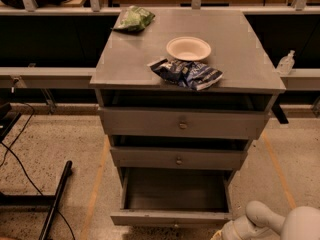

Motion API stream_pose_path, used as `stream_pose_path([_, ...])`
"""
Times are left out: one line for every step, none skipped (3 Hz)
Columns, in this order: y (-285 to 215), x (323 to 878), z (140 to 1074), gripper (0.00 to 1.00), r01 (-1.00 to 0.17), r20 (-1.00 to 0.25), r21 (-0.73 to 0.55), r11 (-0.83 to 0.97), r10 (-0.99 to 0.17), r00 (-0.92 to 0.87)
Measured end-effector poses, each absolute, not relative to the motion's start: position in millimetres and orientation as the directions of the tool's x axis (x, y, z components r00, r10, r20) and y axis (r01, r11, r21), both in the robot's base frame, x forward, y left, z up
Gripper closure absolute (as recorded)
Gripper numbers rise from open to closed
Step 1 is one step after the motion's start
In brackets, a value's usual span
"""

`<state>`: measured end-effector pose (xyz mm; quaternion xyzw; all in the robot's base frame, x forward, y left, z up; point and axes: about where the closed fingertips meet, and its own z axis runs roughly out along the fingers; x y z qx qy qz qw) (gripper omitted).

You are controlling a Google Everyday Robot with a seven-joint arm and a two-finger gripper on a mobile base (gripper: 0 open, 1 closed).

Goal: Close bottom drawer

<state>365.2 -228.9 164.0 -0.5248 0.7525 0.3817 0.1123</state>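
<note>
Cables trail over the speckled floor on the far left, with a black bar lying at an angle beside them. A yellow tape line runs along the floor just left of the grey cabinet.

On the cabinet top, a green snack bag sits at the back left corner. Closer to the middle there's a white paper bowl, and a crumpled blue chip bag lies right in front of it near the front edge, pretty much touching the bowl.

Below that are the top drawer and middle drawer, each poking out a bit with a dark gap above. The bottom drawer is pulled way out toward the camera, plain grey inside facing up, its low front panel near the bottom of the shot.

On the right, a small clear pump bottle stands on the ledge behind the cabinet. The white robot arm fills the bottom right corner, just right of the open drawer's front corner and not touching it as far as I can see. The gripper isn't in the shot, so I can't tell how it stands.
</note>
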Motion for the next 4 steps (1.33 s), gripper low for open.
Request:
stream_pose_path([-225, 373, 155, 1.00, -0.889, -0.607, 0.425, 0.172, -0.675, -0.420])
stream_pose_path([-225, 373, 155, 1.00, -0.889, -0.607, 0.425, 0.172, -0.674, -0.420])
stream_pose_path([-218, 376, 153, 1.00, -0.912, -0.628, 0.374, 0.169, -0.677, -0.383])
stream_pose_path([-204, 384, 149, 1.00, -0.943, -0.653, 0.291, 0.161, -0.687, -0.319])
